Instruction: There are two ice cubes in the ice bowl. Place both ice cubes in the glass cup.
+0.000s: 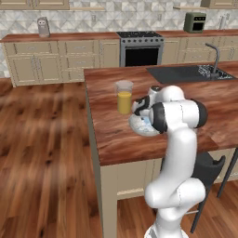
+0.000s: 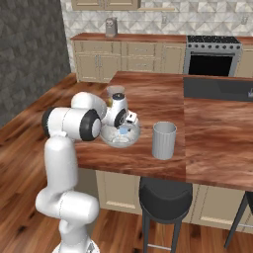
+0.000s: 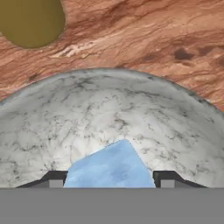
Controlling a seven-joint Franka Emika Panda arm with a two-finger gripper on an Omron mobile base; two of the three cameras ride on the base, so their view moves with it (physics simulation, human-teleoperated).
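Pincer: two-finger gripper [image 3: 109, 183] on the white arm, lowered into the shallow round white grey-veined bowl [image 3: 52, 118]; its dark fingertips [image 3: 54, 178] are closed on a cube, one on each side.

Task object: small pale blue-white translucent ice cube [image 3: 111, 168], held directly between the fingertips.

Key relation: the cube sits on the line joining the two tips, no gap showing at either flank; judged from this, the tips are already closed on it, with no sideways shift needed.

Cube orientation: one corner points away from the pincer, so the tips meet slanted faces; a slip or a twist is a fair risk.

Second cube: cannot be made out with certainty in the bowl from either base camera.

Destination: short colourless greyish see-through straight-sided tumbler [image 2: 164, 140], standing on the wooden counter [image 2: 158, 106] well apart from the pincer, to the bowl's right as seen from the right base camera.

Bystander: taller clear glass holding orange liquid [image 1: 124, 97], just beyond the bowl's far rim from the pincer.

Task stage: first pick in hand, by judgement; nothing visibly in the tumbler yet.
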